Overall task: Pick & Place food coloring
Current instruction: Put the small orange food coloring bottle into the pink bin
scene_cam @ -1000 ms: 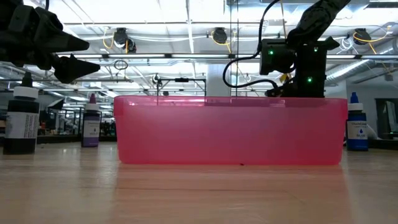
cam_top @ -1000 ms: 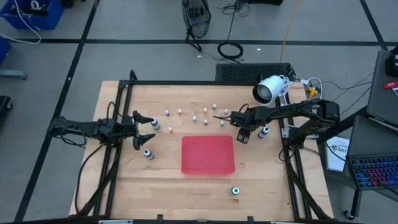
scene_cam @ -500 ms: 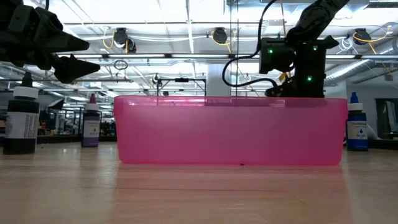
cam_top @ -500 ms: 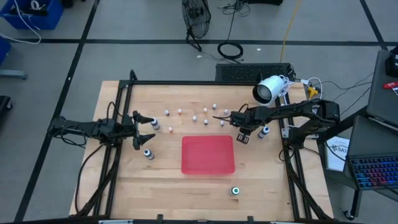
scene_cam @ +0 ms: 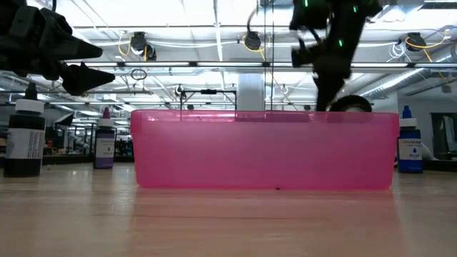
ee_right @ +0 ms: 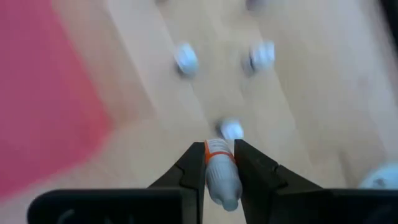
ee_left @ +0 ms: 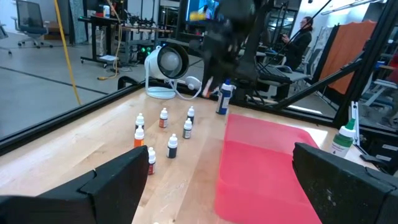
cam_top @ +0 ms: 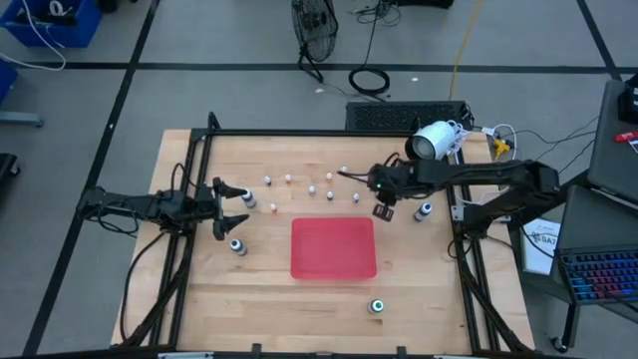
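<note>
My right gripper is shut on one small whitish food coloring bottle with an orange band. It hangs above the table, just behind the red tray's far right corner. Several more tiny bottles stand upright on the wood behind the tray; at least three show blurred under the held one. My left gripper waits open and level at the table's left side, its fingers apart in the left wrist view, a grey bottle near it. My right gripper pinches the bottle between its two fingers, on the bottle's sides by the orange band. The fingers slant steeply down from above. The bottle lies along the fingers, its whitish rounded end reaching back between them, lifted clear of the table.
A blue-capped bottle stands right of the held one. A green-capped one sits near the front edge. In the low view a black bottle and a purple one stand left of the tray's wall. A white lamp lies far right.
My right gripper has risen from table height behind the tray to well above its rim, carrying the small bottle up clear of the wood, and has shifted slightly toward the table's left and tipped.
</note>
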Tool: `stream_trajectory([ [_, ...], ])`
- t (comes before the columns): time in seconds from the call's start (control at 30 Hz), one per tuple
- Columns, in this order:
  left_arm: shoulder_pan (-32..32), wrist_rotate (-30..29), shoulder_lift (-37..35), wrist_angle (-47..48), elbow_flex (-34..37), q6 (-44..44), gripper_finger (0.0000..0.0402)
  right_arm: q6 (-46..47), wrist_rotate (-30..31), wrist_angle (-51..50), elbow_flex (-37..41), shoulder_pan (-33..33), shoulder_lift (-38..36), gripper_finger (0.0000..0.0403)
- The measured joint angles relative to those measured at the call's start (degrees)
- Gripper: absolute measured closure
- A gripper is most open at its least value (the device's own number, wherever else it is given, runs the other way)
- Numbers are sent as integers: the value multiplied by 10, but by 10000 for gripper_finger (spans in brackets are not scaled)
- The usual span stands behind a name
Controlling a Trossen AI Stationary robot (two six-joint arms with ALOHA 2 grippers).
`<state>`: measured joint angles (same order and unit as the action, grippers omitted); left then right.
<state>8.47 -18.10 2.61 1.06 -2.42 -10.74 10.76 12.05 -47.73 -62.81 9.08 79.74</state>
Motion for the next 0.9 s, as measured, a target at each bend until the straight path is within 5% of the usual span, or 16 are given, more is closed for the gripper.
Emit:
stream_trajectory([
  [0.33,0,0,0,0,0,0,9,-29,17,-43,-180,-106,61,350],
  [0.9,0,0,0,0,0,0,9,34,-59,-17,-253,-199,293,350],
])
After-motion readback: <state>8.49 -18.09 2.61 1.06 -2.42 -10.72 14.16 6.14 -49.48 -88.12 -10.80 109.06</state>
